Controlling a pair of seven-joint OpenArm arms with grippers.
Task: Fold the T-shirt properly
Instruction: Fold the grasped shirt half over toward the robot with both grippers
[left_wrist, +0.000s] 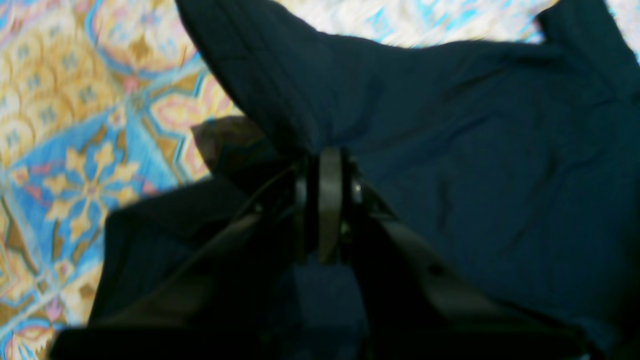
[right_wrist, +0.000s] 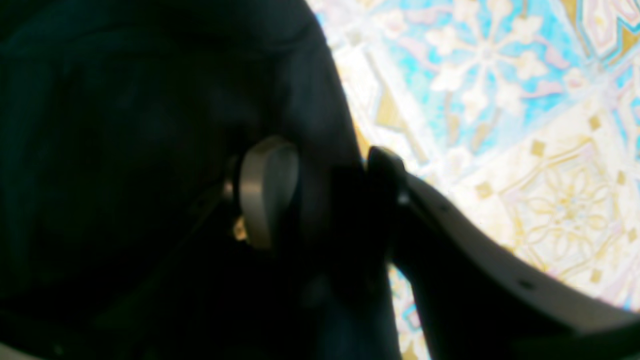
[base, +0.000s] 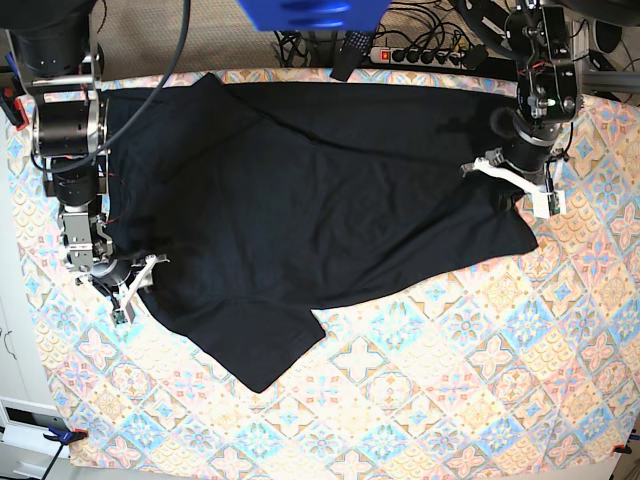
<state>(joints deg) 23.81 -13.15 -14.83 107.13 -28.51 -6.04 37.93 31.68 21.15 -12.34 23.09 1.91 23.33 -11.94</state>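
The black T-shirt (base: 320, 190) lies spread across the patterned table, one sleeve reaching toward the front (base: 265, 350). In the base view my left gripper (base: 512, 185) is at the shirt's right edge. The left wrist view shows that gripper (left_wrist: 327, 155) shut on a pinched ridge of the T-shirt (left_wrist: 475, 150), which lifts off the cloth there. My right gripper (base: 128, 290) sits at the shirt's left edge. In the right wrist view its jaws (right_wrist: 325, 185) stand apart, straddling a dark fold of the T-shirt (right_wrist: 125, 125); the silver pad (right_wrist: 265, 190) is against the fabric.
A tablecloth (base: 450, 400) with blue and yellow tiles covers the table. A power strip (base: 420, 55) and cables lie behind the back edge. A blue object (base: 310, 12) hangs at the top. Arm columns stand at the far left (base: 65, 110) and far right (base: 545, 60).
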